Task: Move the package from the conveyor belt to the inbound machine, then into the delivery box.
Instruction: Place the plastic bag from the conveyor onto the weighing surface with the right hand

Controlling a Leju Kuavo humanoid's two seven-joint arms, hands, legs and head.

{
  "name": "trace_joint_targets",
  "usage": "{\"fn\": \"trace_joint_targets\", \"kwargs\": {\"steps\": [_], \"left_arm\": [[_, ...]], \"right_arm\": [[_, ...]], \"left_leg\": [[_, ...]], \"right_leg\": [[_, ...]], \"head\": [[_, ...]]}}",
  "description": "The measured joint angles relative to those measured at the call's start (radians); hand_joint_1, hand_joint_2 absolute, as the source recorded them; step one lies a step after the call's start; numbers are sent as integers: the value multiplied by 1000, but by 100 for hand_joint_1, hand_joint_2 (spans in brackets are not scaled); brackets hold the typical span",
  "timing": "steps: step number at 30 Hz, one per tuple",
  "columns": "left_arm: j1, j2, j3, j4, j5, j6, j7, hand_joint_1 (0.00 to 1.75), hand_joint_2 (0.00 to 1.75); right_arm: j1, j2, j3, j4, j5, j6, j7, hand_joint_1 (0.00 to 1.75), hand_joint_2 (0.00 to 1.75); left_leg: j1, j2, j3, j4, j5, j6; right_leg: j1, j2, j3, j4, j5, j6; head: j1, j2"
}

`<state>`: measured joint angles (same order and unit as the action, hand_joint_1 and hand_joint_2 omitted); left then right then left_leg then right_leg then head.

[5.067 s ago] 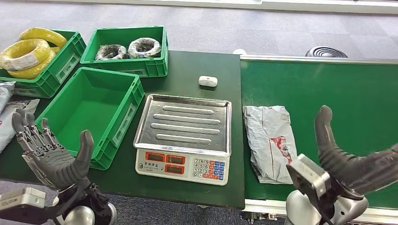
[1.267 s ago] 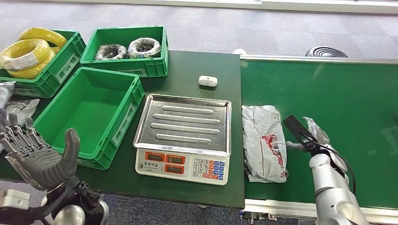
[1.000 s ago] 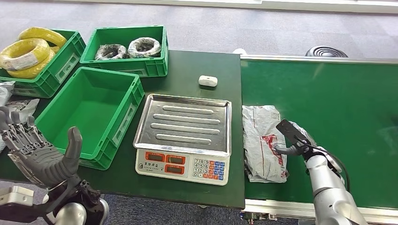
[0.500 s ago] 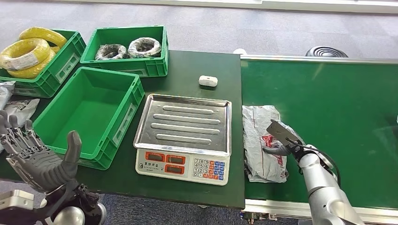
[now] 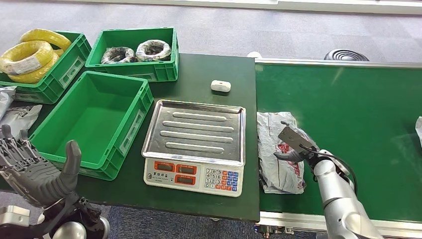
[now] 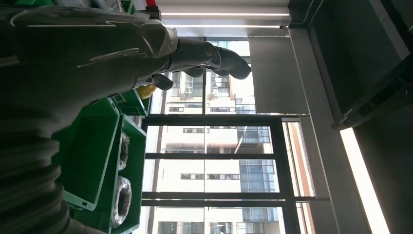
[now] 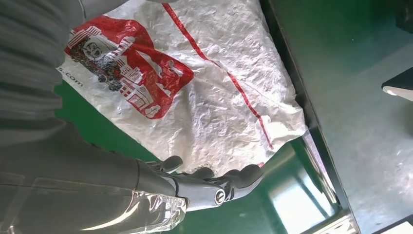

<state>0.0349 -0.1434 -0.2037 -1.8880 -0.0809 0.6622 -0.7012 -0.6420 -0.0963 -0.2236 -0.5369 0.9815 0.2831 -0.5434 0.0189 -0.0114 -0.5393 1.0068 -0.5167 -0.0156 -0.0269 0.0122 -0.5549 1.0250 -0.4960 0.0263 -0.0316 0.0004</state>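
- package (image 5: 280, 149) lies flat on conveyor belt (image 5: 348, 109), long axis running away from robot, beside scale (image 5: 195, 144)
- right robot hand (image 5: 293, 149) directly over it, fingers spread, holding nothing
- left robot hand (image 5: 35, 167) far off, spread, empty

- Showing crinkled white with a red print: package (image 5: 279, 149)
- Lying bright green: conveyor belt (image 5: 358, 109)
- Gleaming silver, ribbed: scale tray (image 5: 196, 130)
- Sitting green: crates (image 5: 94, 119)
- Coiling yellow: cable rolls (image 5: 30, 55)
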Motion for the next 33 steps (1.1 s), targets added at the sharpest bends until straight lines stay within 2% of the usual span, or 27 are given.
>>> {"fn": "trace_joint_targets", "kwargs": {"steps": [4,9,14,21,33], "left_arm": [[1,0,1,-2,-4,2,0,0,175],[2,0,2,-3,-11,-1,0,0,175],[0,0,2,-2,-13,-1,0,0,175],[0,1,3,-2,-3,3,0,0,175],[5,7,15,-17,-1,14,0,0,175]], "right_arm": [[19,8,16,-13,-1,-3,15,0,175],[49,20,53,-20,4,-13,105,0,175],[55,18,97,-15,10,2,137,0,175],[53,8,164,10,4,57,78,0,175],[29,5,254,58,-28,80,54,0,175]], "left_leg": [[0,0,0,0,0,0],[0,0,0,0,0,0],[0,0,0,0,0,0],[0,0,0,0,0,0],[0,0,0,0,0,0]], "right_leg": [[0,0,0,0,0,0],[0,0,0,0,0,0],[0,0,0,0,0,0],[0,0,0,0,0,0],[0,0,0,0,0,0]], "head": [[0,0],[0,0],[0,0],[0,0],[0,0]]}}
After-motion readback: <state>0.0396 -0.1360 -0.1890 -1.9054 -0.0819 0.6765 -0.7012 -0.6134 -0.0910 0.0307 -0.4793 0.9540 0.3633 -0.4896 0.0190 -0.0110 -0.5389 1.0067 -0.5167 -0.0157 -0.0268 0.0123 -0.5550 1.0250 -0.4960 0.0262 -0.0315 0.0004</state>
